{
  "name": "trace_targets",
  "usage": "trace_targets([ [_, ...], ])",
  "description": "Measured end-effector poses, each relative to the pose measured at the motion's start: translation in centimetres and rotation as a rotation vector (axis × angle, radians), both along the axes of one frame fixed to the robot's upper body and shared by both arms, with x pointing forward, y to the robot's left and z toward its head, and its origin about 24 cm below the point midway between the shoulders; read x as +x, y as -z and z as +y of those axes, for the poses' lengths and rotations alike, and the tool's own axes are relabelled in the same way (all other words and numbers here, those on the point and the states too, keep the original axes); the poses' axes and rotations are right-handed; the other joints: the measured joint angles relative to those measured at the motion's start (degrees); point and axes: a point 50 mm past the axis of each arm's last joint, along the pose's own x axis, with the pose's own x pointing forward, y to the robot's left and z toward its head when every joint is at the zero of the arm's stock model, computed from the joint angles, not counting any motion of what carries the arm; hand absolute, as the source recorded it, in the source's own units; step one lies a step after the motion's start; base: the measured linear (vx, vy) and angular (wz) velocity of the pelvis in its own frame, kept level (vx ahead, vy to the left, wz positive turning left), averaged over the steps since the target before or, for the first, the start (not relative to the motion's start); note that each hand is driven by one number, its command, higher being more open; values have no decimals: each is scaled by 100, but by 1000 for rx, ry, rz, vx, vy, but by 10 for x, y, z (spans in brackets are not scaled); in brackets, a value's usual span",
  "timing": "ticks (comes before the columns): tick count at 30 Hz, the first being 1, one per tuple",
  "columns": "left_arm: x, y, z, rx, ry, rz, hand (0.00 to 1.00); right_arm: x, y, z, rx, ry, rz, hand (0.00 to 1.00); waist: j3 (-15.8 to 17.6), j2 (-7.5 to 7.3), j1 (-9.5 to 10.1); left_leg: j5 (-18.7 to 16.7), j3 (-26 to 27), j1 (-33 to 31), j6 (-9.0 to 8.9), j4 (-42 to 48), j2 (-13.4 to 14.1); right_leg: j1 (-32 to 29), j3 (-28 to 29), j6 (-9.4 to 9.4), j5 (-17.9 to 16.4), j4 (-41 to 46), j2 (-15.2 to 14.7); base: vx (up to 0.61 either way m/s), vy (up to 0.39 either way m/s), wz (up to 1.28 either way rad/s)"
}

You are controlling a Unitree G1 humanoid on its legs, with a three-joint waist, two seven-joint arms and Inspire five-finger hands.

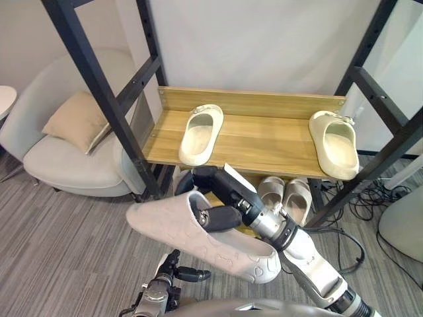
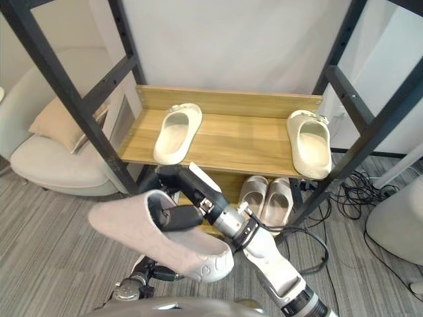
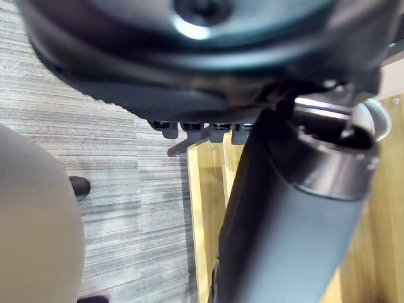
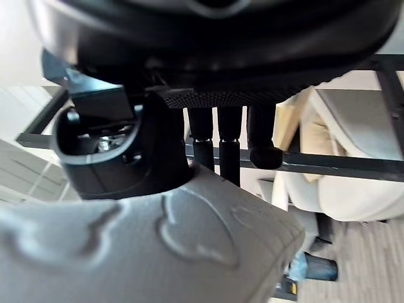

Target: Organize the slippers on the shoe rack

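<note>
Over carpet (image 1: 66, 224), right hand (image 1: 213, 183) around slipper (image 1: 192, 238)

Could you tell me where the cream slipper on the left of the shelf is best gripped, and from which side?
I would grip the left cream slipper by its near heel rim, coming from the front of the shelf: the open heel faces the robot, the covered toe points back.

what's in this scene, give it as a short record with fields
right hand: grips the grey slipper at its opening, held in the air
left hand: low, nearer the robot than the held slipper
top shelf: left cream slipper and right cream slipper, far apart
below that shelf: pale pair, side by side
robot's left: armchair with cushion
</note>
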Motion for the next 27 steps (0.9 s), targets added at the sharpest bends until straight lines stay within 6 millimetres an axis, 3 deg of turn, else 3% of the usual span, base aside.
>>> trace_targets([
  [2, 8, -3, 0, -21, -38, -28, 100, 4, 8, -5, -78, 34, -12, 0, 246, 110, 96, -157, -125, -425, -9, 522, 40, -304, -75, -23, -130, 394, 6, -131, 2, 27],
  [4, 26, -10, 0, -42, -74, -90, 100, 17, 12, -10, -192, 85, -79, 0, 674, 214, 216, -382, -226, -1074, -30, 1288, 93, -996, -92, -67, -482, 1363, -42, -258, 8, 18],
  [6, 45, -20, 1, -58, -102, -164, 100, 32, 7, -15, -280, 152, -177, 0, 1028, 219, 234, -589, -351, -1812, -49, 2039, 65, -1762, -143, -98, -867, 2357, -172, -249, -39, 22],
  [10, 71, -36, 3, -78, -139, -272, 100, 48, 1, -27, -385, 266, -294, 0, 1481, 219, 341, -899, -472, -2624, -116, 2950, 59, -2608, -157, -168, -1306, 3432, -323, -205, -41, 9],
  [15, 96, -56, 6, -113, -186, -388, 100, 68, -17, -45, -475, 409, -448, 0, 1601, 207, 340, -1108, -632, -4042, -181, 4022, -13, -4058, -176, -242, -1721, 4742, -544, -116, -43, 10],
  [16, 97, -57, 6, -114, -188, -395, 100, 69, -18, -46, -479, 418, -456, 0, 1601, 206, 342, -1127, -644, -4117, -184, 4079, -16, -4121, -178, -249, -1748, 4808, -554, -75, -48, 11],
  [21, 123, -80, 26, -72, -236, -496, 100, 98, -70, -72, -426, 682, -656, 0, 1912, 116, 329, -1309, -827, -5411, -234, 5052, -38, -5340, -330, -376, -2038, 5867, -734, -91, -8, 5],
  [24, 130, -90, 21, -127, -289, -566, 100, 100, -85, -82, -381, 802, -704, 0, 1967, 83, 416, -1488, -881, -5923, -268, 5600, -48, -5817, -310, -368, -2272, 6420, -814, -81, 25, 1],
  [27, 137, -103, 20, -146, -295, -632, 100, 92, -97, -73, -333, 831, -778, 0, 1995, 32, 445, -1577, -924, -6389, -280, 5959, -78, -6274, -304, -391, -2418, 6834, -904, -65, 15, 2],
])
